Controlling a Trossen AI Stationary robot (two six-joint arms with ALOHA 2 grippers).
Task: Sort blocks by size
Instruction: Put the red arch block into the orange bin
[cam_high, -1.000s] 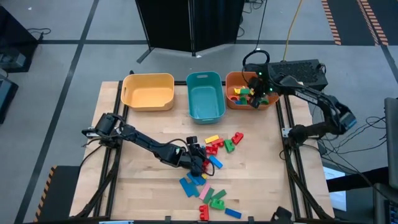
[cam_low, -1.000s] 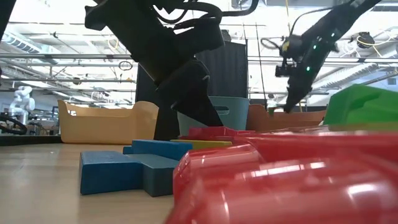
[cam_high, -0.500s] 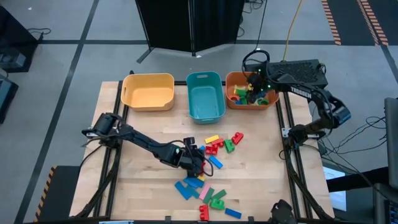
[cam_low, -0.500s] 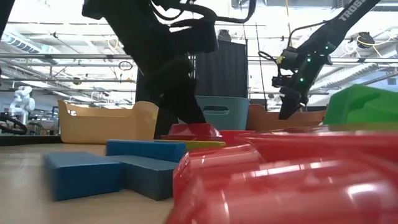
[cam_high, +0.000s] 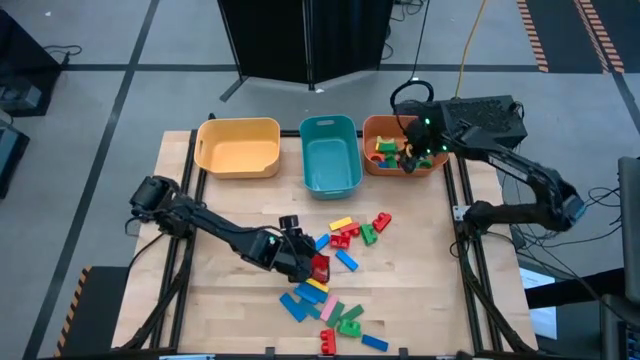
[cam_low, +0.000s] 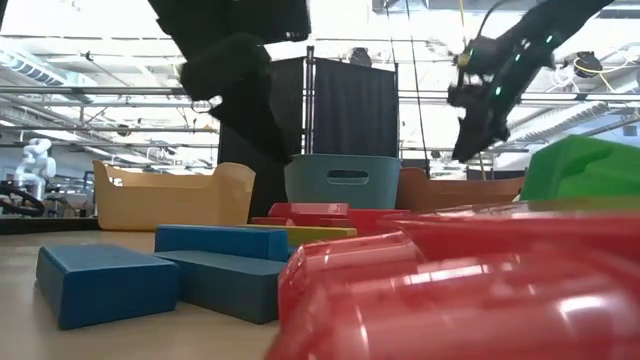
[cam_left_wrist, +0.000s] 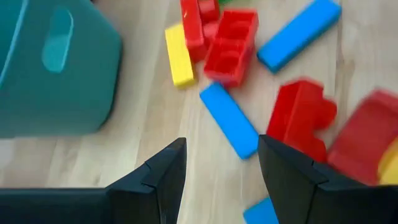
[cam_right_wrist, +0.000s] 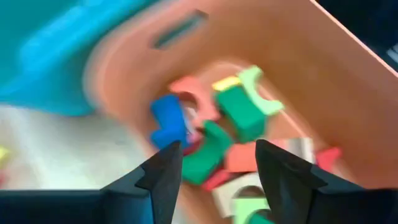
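left gripper open, empty, over the blocks scattered near the table's front edge. right gripper open, empty, above orange bin at back right corner, more blocks inside.

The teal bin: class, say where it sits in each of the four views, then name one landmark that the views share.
High view: teal bin, middle of the three bins at the table's far edge.
Low view: centre background, behind the blocks.
Left wrist view: upper left corner.
Right wrist view: upper left, blurred.
Shared landmark: the table top under it.
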